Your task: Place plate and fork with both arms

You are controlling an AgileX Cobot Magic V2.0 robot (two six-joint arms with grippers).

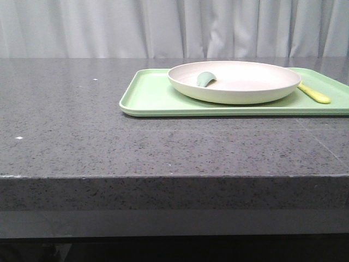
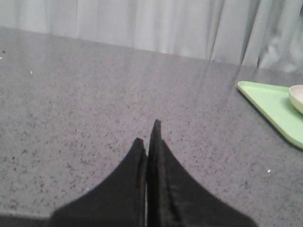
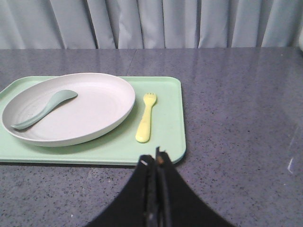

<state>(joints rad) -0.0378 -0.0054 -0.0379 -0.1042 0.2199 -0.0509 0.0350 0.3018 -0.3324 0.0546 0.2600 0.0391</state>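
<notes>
The cream plate (image 1: 240, 82) sits on the light-green tray (image 1: 150, 95) at the back right of the table. A grey-green utensil (image 1: 206, 79) lies in the plate. The pale yellow fork (image 1: 315, 94) lies on the tray just right of the plate. The right wrist view shows the plate (image 3: 90, 111), the fork (image 3: 146, 118) and the tray (image 3: 163, 146). My right gripper (image 3: 156, 163) is shut and empty, just short of the tray's near edge. My left gripper (image 2: 147, 137) is shut and empty over bare table, well left of the tray (image 2: 267, 101). Neither gripper shows in the front view.
The dark speckled stone table (image 1: 76, 131) stretches left of the tray and ends in a front edge (image 1: 163, 176). A pale curtain (image 1: 163, 27) hangs behind the table.
</notes>
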